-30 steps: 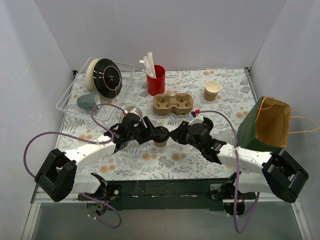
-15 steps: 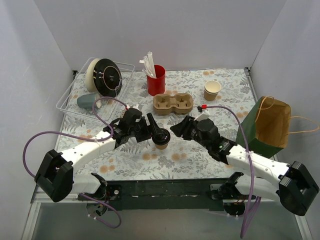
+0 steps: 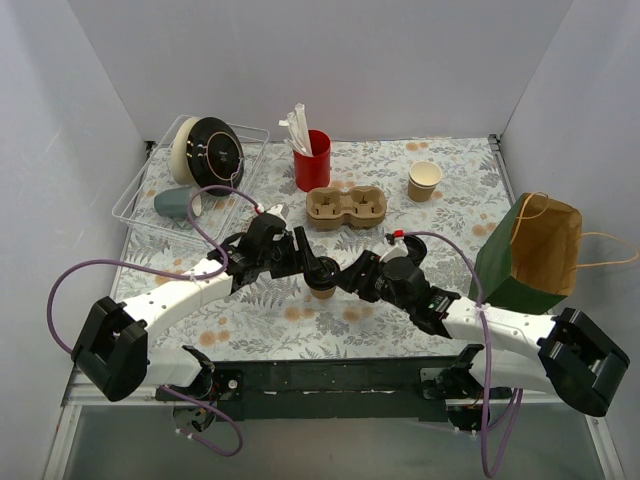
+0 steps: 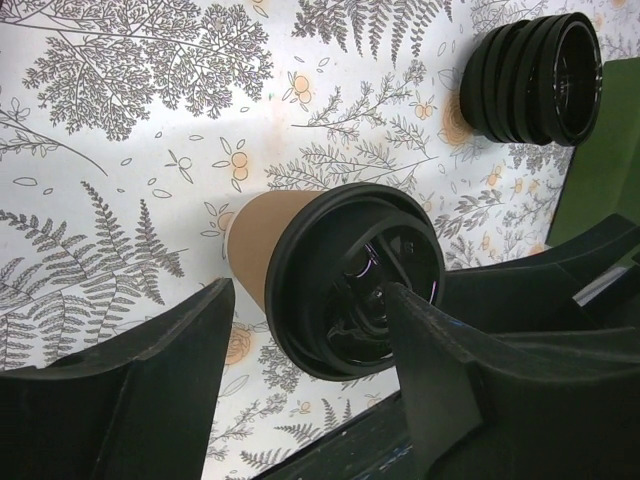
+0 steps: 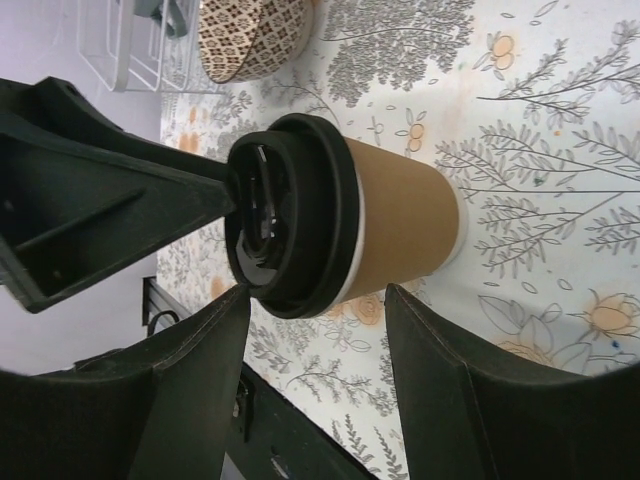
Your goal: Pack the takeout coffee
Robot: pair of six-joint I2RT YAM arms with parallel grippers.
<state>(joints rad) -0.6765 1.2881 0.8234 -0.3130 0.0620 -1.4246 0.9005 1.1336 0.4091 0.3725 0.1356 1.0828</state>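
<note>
The takeout coffee (image 3: 322, 281), a brown kraft cup with a black lid, stands on the floral mat between both grippers. My left gripper (image 3: 308, 264) is open just left of it. In the left wrist view the coffee's lid (image 4: 350, 285) faces the camera, one finger (image 4: 440, 360) lies across the lid's top and the other finger (image 4: 150, 390) stands off to the side. My right gripper (image 3: 352, 279) is open on the coffee's right. In the right wrist view the coffee (image 5: 400, 215) lies just beyond the fingertips of the open gripper (image 5: 318, 292).
A two-cup cardboard carrier (image 3: 346, 207) sits behind the coffee. A red cup with straws (image 3: 312, 160) and a tan lidless cup (image 3: 424, 180) stand further back. An open paper bag (image 3: 535, 255) stands at right. A wire rack (image 3: 140, 190) with plates and a grey-blue mug (image 3: 172, 202) is at left. A stack of black lids (image 4: 535, 65) lies nearby.
The right gripper drew back from the coffee, then came in again on its right side, with its jaws wider than before. The left gripper stayed at the lid.
</note>
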